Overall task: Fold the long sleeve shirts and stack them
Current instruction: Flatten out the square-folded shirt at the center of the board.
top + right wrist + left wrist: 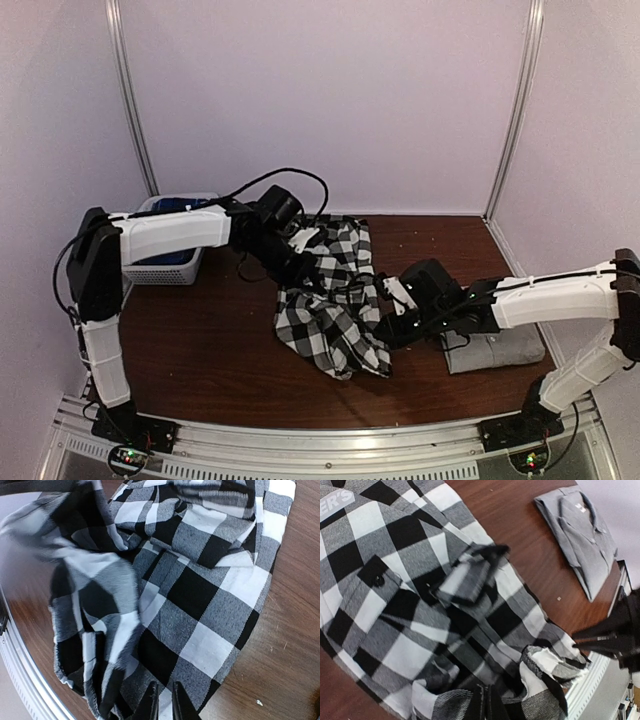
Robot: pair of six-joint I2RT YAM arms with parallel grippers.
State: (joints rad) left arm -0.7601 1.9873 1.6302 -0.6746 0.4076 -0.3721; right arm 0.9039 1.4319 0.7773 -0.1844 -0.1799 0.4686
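Note:
The black-and-white check flannel shirt point(335, 300) lies crumpled in the middle of the brown table, with white lettering point(335, 504) showing at one edge. My left gripper point(290, 262) is at its far left part, and in the left wrist view the left gripper point(488, 690) is shut on a bunched fold of the flannel. My right gripper point(383, 322) is at the shirt's right edge; its fingers point(153, 700) are slightly open above the checked cloth. The grey collared shirt point(500, 352) lies folded at the near right, partly under the right arm, and the grey shirt point(585, 535) appears flat and neat.
A white basket point(170, 262) with blue cloth in it stands at the table's far left, behind the left arm. A metal rail point(320, 440) runs along the near edge. Bare wood point(200, 350) shows to the left of the flannel.

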